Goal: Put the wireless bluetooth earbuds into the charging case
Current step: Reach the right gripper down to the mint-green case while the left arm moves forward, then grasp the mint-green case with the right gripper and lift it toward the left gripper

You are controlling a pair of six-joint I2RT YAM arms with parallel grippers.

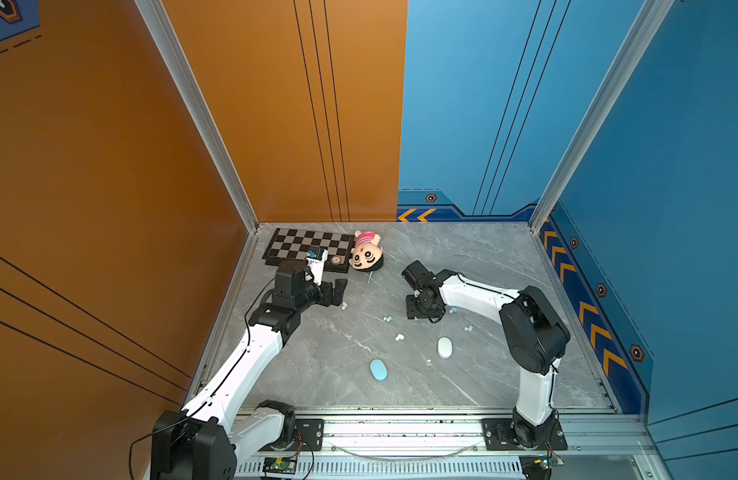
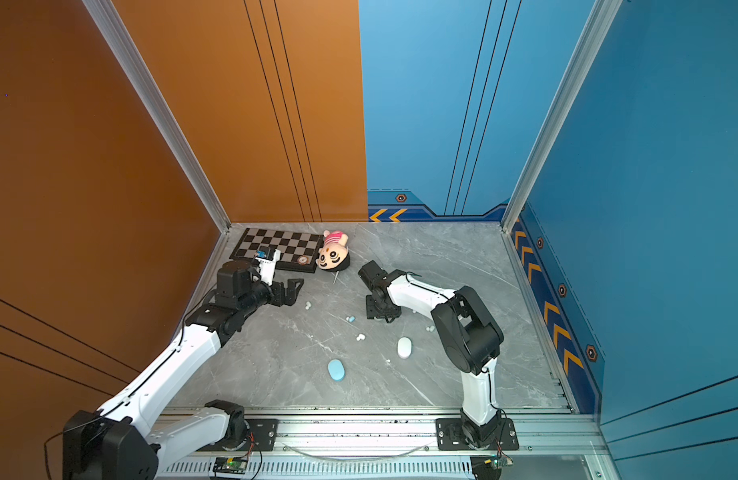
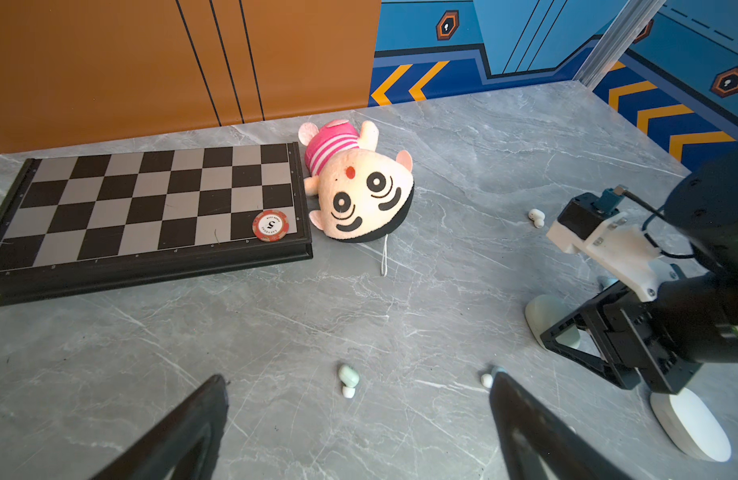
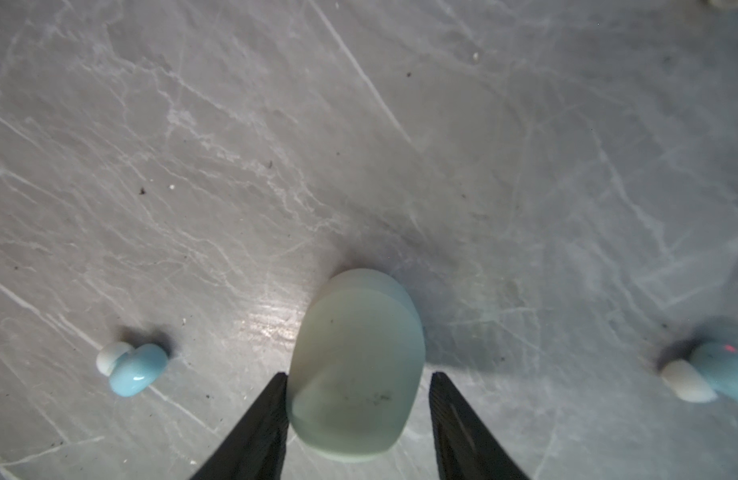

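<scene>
Right end effector [image 4: 359, 374] straddles mint charging case [image 4: 355, 332]
Its jaws are spread, one touching the case; left end effector [image 3: 357, 376] spread wide.

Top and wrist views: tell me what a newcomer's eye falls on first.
The pink-striped plush doll lying far back, right beside the chessboard, grabs attention first. Next comes the right hand straddling a pale mint case mid-table, with tiny earbuds scattered around it.
</scene>
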